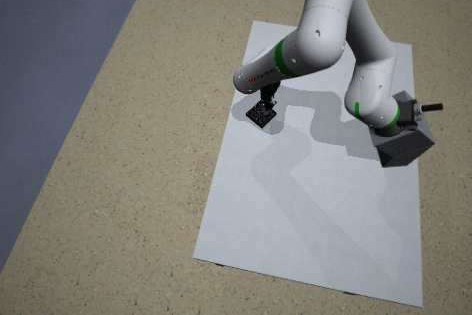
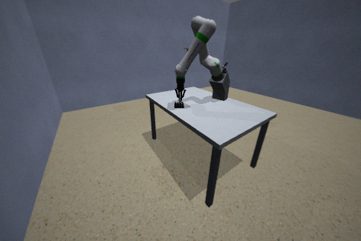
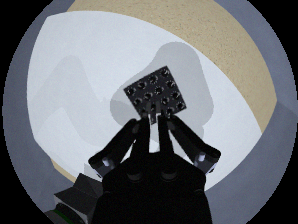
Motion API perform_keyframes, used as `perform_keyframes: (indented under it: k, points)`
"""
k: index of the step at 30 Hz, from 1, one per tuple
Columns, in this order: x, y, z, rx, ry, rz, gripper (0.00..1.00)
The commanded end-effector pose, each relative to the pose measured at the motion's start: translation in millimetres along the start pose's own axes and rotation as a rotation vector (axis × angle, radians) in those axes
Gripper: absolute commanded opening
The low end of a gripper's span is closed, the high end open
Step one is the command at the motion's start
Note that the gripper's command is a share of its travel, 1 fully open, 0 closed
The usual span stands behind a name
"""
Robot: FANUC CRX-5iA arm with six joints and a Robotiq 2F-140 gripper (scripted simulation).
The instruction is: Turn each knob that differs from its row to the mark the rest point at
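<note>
The knob box (image 1: 259, 114) (image 2: 179, 105) (image 3: 157, 91) is a small black square block with a grid of knobs. It stands on the white table (image 1: 310, 211) (image 2: 229, 119) (image 3: 73, 76) near one long edge. My gripper (image 1: 272, 105) (image 2: 179, 101) (image 3: 153, 107) points straight down at the box. In the wrist view its fingertips stand close together on a knob in the edge row nearest the camera. The fingers hide that knob's line. The knob names and the white lines are too small to read in any view.
The arm's grey base block (image 1: 402, 143) (image 2: 220, 86) stands at the table's far end. The arm reaches over the table from it to the box. The table edge lies close beside the box; sandy floor lies beyond.
</note>
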State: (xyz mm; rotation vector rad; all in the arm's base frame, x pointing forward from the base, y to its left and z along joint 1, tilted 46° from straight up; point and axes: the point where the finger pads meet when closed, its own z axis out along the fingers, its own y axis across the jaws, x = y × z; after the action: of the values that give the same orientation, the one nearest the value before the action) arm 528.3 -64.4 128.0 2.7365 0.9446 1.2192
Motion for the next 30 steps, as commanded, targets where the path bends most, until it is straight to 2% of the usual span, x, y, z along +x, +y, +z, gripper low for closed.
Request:
perform_keyframes:
  k: [1,30]
  points:
    - [0.0,0.2,-0.1,-0.002,-0.003,0.056,0.05]
    - [0.0,0.2,-0.1,-0.002,-0.002,0.726,0.05]
